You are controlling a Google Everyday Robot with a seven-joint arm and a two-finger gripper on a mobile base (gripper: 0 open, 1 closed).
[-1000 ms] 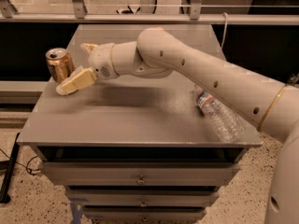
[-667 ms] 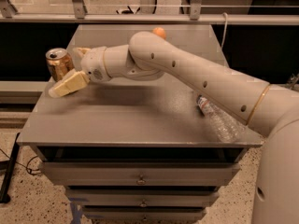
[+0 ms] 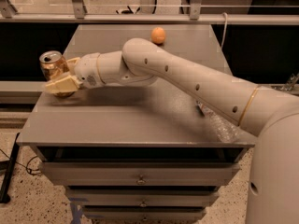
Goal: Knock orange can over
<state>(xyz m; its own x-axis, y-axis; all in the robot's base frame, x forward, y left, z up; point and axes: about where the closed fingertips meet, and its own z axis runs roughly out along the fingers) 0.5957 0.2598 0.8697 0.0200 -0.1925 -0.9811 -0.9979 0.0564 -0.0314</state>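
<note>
The orange can (image 3: 51,63) stands at the far left edge of the grey table (image 3: 140,120), shiny gold with a silver top, and leans slightly to the left. My gripper (image 3: 60,74) is at the end of the white arm, which reaches in from the right across the table. It is partly closed, with its fingers around the can. One cream finger (image 3: 60,84) lies low in front of the can's base. The other finger (image 3: 72,63) is behind the can's right side. The can's bottom shows below the front finger.
A small orange ball (image 3: 158,35) sits at the back of the table. A clear plastic water bottle (image 3: 217,123) lies on its side near the front right edge, under the arm. Drawers (image 3: 140,178) are below the tabletop. A rail runs behind.
The gripper has moved left across the table and reached the can. The can now leans a little toward the left edge.
</note>
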